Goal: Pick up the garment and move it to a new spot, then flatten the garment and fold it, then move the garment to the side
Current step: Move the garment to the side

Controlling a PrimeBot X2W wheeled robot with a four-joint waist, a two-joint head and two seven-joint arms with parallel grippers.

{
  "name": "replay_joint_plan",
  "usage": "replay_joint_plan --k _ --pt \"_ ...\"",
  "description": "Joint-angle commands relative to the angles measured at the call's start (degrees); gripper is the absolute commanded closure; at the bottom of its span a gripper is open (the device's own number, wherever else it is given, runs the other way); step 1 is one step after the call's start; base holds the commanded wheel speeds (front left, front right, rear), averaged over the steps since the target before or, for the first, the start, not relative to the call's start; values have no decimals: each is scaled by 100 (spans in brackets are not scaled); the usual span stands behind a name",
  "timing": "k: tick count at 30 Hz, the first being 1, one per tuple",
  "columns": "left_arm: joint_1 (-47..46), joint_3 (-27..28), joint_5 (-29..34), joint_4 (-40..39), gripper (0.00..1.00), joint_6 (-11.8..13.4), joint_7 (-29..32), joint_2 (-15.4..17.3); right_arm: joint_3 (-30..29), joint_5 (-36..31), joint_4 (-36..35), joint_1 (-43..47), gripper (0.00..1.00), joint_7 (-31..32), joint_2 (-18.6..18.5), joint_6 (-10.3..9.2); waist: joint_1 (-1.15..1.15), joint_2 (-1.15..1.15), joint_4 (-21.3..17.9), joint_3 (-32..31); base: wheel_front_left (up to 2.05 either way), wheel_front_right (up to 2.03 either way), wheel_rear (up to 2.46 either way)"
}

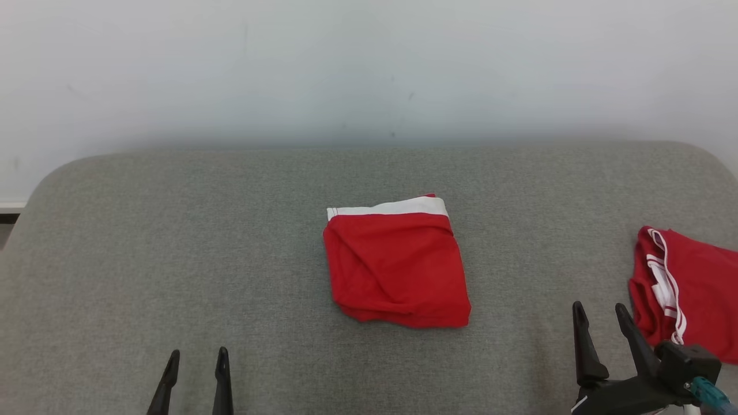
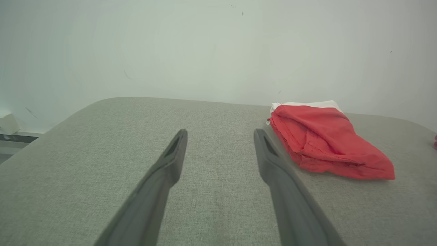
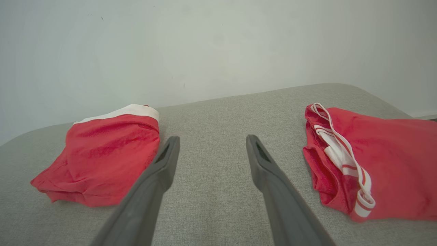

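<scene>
- Desk (image 1: pixel 173 259): grey fabric top; carries both garments.
- Folded garment (image 1: pixel 398 265): lies at centre, apparently ready for moving aside.
- Second red garment (image 1: pixel 697 288): 3 o'clock, probably parked aside.
- Left gripper (image 1: pixel 198 353), 7 o'clock; right gripper (image 1: pixel 599 308), 5 o'clock: jaws released, empty.

I'm looking down on a broad grey upholstered surface (image 1: pixel 173 242): woven fabric, soft rounded corners, set against a plain pale wall (image 1: pixel 369 69) with a few small dark scuffs. Off to my left, a white skirting strip (image 1: pixel 11 204) runs along the foot of the wall. It reads as a plain indoor room with a padded top like a bed or couch. Whether it's a home or a lab, I can't tell. Laundry on the cushion points to cloth work: a folded red garment (image 1: pixel 398 265) in the middle, and a second red garment (image 1: pixel 692 288) with white striped trim at my right edge.
</scene>
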Motion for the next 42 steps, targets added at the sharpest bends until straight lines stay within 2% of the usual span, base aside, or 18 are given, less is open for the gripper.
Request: replay_joint_plan --k 1,6,13,18,21,27,34,37,38,39,40,41,42 --pt "-8 -44 31 24 0 -8 -15 3 -38 -40 -2 -82 0 35 0 -16 0 0 111 14 0 0 0" --pt "-21 -126 -39 1 0 22 -15 3 -68 -66 17 -259 0 302 0 -16 0 0 275 57 0 0 0" --pt "-145 -330 -100 34 0 16 -16 3 -227 -208 355 -1327 0 1979 -1 -16 0 0 659 325 0 0 0" --pt "-278 -412 -186 36 0 38 -15 2 -323 -45 826 -2251 0 3193 -4 -16 0 0 968 585 0 0 0" --pt "-379 -492 -241 49 0 46 -16 5 -456 -153 1146 -2656 0 3695 -3 -16 0 0 1157 742 0 0 0" --pt "-494 -624 -313 50 0 70 -16 1 -771 -383 1824 -3117 0 4179 -1 -16 0 0 1469 982 0 0 0" --pt "-614 -772 -403 -10 0 147 -15 1 -855 -579 2384 -3373 0 4142 -2 -16 0 0 1627 1258 0 0 0" --pt "-665 -820 -432 -28 0 184 -15 2 -790 -432 2692 -3355 0 4200 15 -16 0 0 1651 1320 0 0 0" --pt "-703 -832 -447 -47 0 202 -15 1 -663 -403 2873 -3292 5 4272 41 -2 0 0 1645 1336 0 0 0" --pt "-710 -833 -450 -55 0 206 -15 2 -608 -377 2944 -3277 40 4287 54 -2 0 0 1636 1340 0 0 0" --pt "-706 -829 -452 -64 0 220 -15 2 -554 -378 2998 -3265 90 4296 66 -2 0 0 1623 1341 0 0 0" --pt "-697 -827 -452 -76 0 227 -15 2 -490 -430 3023 -3255 100 4300 73 -2 0 0 1606 1338 0 0 0" --pt "-696 -821 -451 -83 0 235 -15 2 -457 -440 3034 -3251 100 4298 72 -2 0 0 1587 1335 0 0 0"
